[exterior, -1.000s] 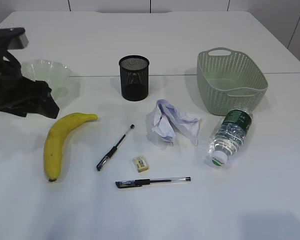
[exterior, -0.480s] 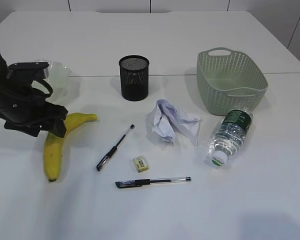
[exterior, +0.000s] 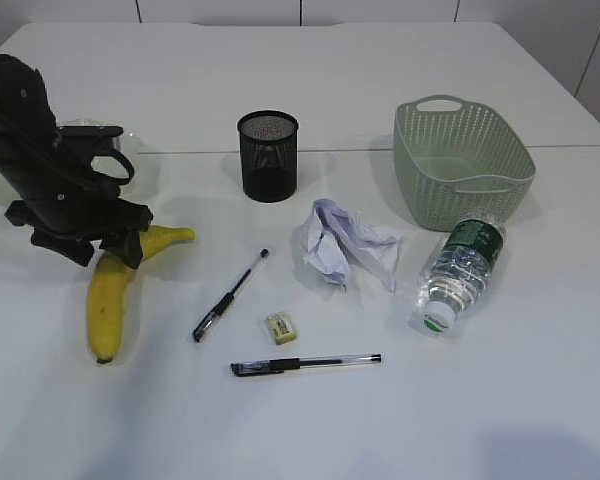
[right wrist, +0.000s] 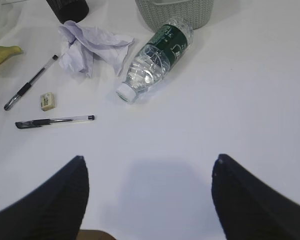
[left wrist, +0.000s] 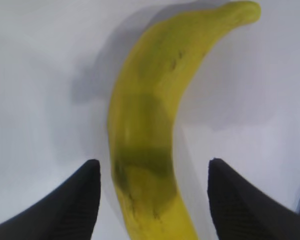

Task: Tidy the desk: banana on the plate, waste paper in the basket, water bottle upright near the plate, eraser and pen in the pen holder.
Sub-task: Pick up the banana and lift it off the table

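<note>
left gripper (left wrist: pixel 152 172) open, astride banana (left wrist: pixel 155 125), untouched

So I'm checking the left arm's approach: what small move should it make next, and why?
Probably lower a little and close. In the left wrist view the left gripper is open, its dark fingers on either side of the long curved yellow banana with gaps showing, so nothing is gripped yet. The banana lies flat on the plain white desk.
</note>
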Available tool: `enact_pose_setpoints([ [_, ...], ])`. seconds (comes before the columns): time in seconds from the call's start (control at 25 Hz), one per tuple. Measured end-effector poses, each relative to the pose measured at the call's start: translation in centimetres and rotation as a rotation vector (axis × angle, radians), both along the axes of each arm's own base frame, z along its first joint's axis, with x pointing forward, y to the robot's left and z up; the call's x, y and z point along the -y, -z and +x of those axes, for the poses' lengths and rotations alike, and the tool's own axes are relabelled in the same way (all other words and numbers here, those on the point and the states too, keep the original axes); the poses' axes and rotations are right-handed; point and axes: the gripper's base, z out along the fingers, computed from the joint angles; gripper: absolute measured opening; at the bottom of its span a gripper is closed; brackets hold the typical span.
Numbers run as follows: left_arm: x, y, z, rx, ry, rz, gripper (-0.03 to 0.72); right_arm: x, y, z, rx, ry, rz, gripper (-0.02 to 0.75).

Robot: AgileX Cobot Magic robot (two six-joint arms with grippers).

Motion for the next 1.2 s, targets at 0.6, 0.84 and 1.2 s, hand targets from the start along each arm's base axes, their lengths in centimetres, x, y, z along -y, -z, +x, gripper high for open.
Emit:
enact_pose_setpoints([
  [0.6,0.2,2.1,0.7,-0.058,-0.015,0.008,0.477,0.0,0.0,0.0,-0.001,0.0,0.0,0.568],
  [0.84,0.2,2.1,0.7,-0.055,-0.015,0.007,0.477,0.0,0.0,0.0,-0.002,0.0,0.0,0.568],
  [1.2,0.2,2.6,0.7,-0.067,-0.015,0.01,0.473,0.0,0.0,0.0,-0.002,0.0,0.0,0.568],
])
